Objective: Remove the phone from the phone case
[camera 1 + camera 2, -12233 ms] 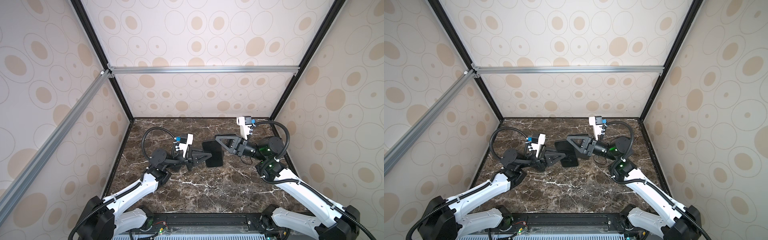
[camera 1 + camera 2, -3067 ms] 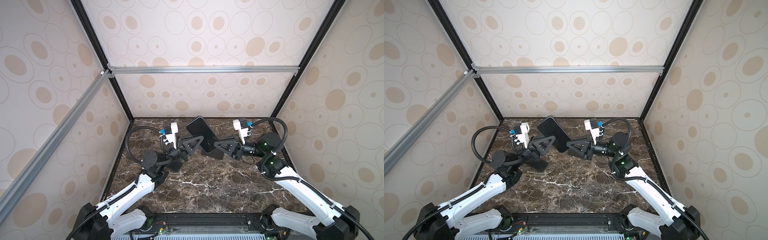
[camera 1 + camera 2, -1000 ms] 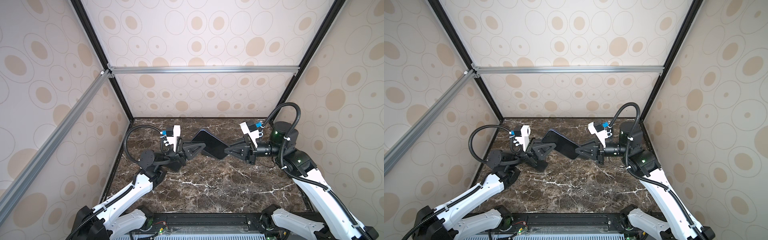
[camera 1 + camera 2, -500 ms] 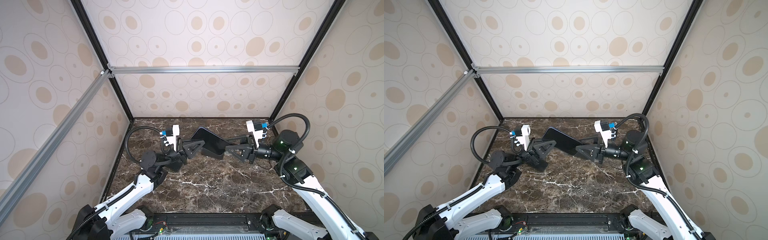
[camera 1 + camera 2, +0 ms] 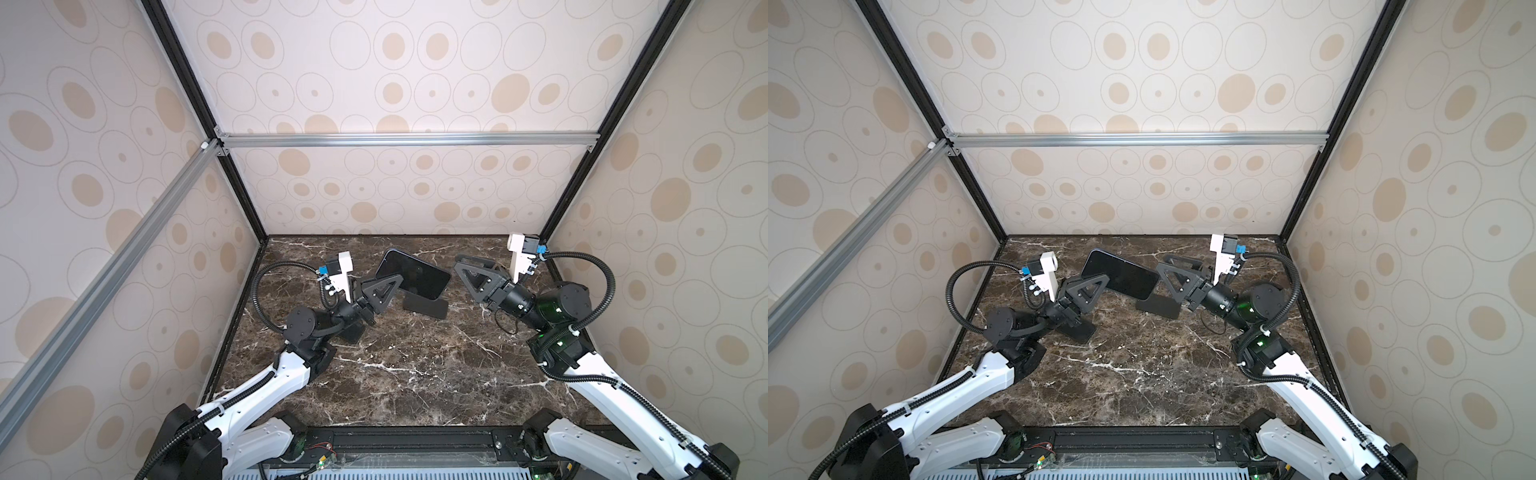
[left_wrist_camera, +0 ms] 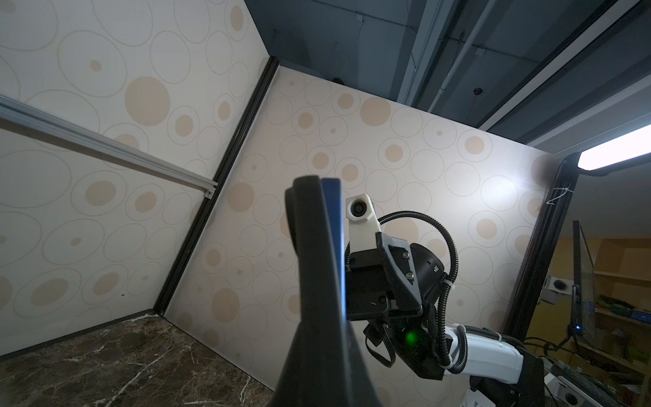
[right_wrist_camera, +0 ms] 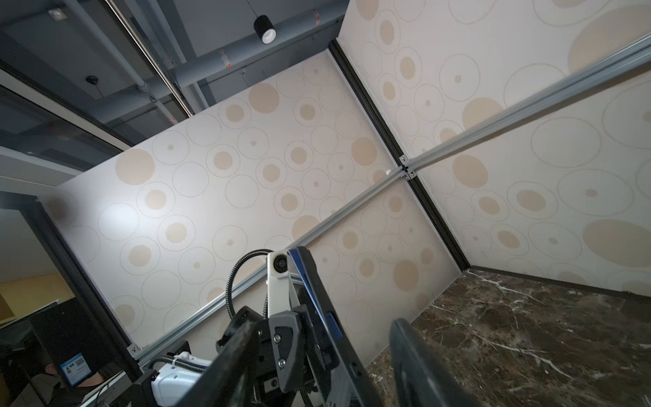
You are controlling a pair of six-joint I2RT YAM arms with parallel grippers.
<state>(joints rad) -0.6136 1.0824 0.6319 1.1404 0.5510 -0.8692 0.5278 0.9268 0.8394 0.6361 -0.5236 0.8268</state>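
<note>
- Your left gripper [image 5: 394,285] is clamped tight on the phone [image 5: 415,272], gripping the end nearest the left arm; the phone is held up off the table [image 5: 415,374], tilted, dark screen facing up, its long side running toward the right arm
- Left wrist view: the phone's edge [image 6: 334,218] shows bare blue, pinched against a dark finger [image 6: 310,253]
- Your right gripper [image 5: 460,266] stands wide and empty; it sits just beside the phone's free end, apart from it, not touching
- Right wrist view: its fingers [image 7: 419,366] are spread to either side; the phone [image 7: 317,292] shows edge-on beyond them, blue side with a small blue button
- The phone case [image 5: 426,308] is still on the phone; another dark flat slab is lying on the marble in both top views; it sits under the phone's free end, between the two grippers; neither gripper touches it
- You can't tell which face of that slab is up
</note>
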